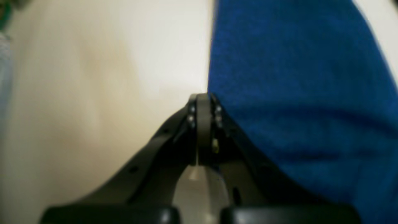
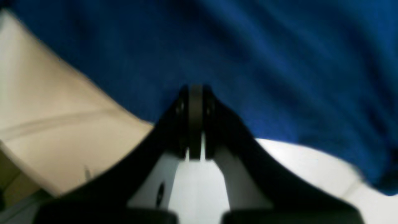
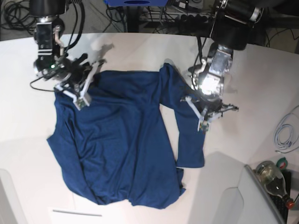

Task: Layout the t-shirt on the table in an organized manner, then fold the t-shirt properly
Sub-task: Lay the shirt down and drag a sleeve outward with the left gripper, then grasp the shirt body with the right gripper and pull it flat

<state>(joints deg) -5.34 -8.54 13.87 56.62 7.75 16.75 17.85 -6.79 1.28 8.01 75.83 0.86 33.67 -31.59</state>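
Observation:
The dark blue t-shirt [image 3: 121,140] lies spread and wrinkled on the white table [image 3: 140,46], with one long strip of cloth reaching down its right side. At the shirt's upper left corner my right gripper [image 3: 81,101] is shut on the cloth. In the right wrist view its closed tips [image 2: 196,88] press into the t-shirt [image 2: 264,62]. My left gripper [image 3: 202,125] sits at the right edge of that strip. The left wrist view shows it [image 1: 203,96] shut, with the t-shirt's [image 1: 295,93] edge running straight into the tips.
A white cable [image 3: 285,133] and a bottle [image 3: 271,175] lie at the table's right edge. A pale raised panel [image 3: 224,196] stands at the front right. Dark cables [image 3: 18,14] run behind the far edge. A thin white strip [image 3: 77,213] lies near the front.

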